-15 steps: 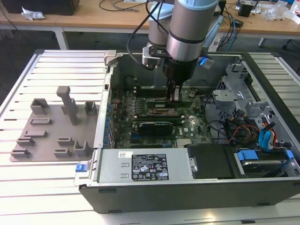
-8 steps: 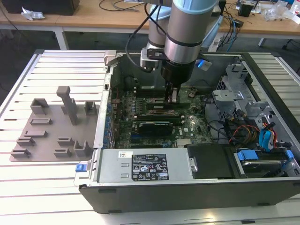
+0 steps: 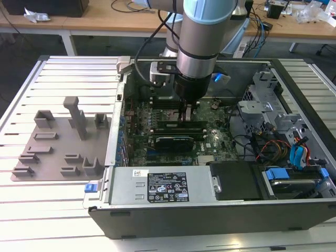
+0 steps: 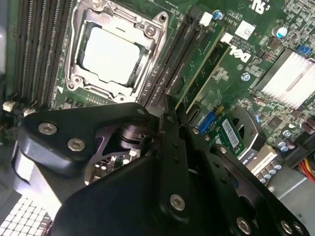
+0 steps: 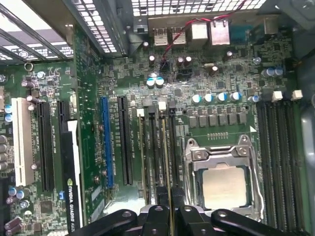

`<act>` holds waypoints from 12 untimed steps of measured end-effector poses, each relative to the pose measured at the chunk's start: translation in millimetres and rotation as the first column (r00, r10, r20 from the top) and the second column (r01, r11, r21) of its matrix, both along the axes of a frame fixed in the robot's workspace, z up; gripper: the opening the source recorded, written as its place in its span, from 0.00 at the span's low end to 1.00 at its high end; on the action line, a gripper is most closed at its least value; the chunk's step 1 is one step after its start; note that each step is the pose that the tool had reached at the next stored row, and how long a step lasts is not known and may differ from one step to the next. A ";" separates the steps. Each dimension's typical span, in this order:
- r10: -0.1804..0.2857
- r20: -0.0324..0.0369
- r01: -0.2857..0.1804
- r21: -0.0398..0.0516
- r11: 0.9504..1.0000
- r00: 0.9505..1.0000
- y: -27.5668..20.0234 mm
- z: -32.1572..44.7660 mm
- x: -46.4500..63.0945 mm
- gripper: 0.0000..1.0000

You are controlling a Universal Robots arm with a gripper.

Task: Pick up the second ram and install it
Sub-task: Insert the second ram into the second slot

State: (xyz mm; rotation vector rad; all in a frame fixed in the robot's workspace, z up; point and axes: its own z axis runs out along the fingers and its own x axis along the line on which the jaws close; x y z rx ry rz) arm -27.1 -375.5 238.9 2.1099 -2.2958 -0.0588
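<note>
The black claw (image 4: 170,115) reaches down inside the open grey computer case (image 3: 210,220), its fingers pressed together on the thin edge of the second ram (image 5: 169,172), a long flat green circuit-board stick. The stick is held upright just above the memory slots, at nine o'clock of the silver square processor socket (image 5: 224,184).

Wooden desks (image 3: 105,21) behind slatted table (image 3: 63,79)
</note>
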 end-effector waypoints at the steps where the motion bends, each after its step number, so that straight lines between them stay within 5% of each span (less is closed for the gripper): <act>1: 0.000 0.000 0.000 0.000 1.000 1.000 -0.4 -1.9 -1.7 0.14; 12: -0.004 0.000 0.004 0.000 1.000 1.000 2.0 -11.9 -6.0 0.14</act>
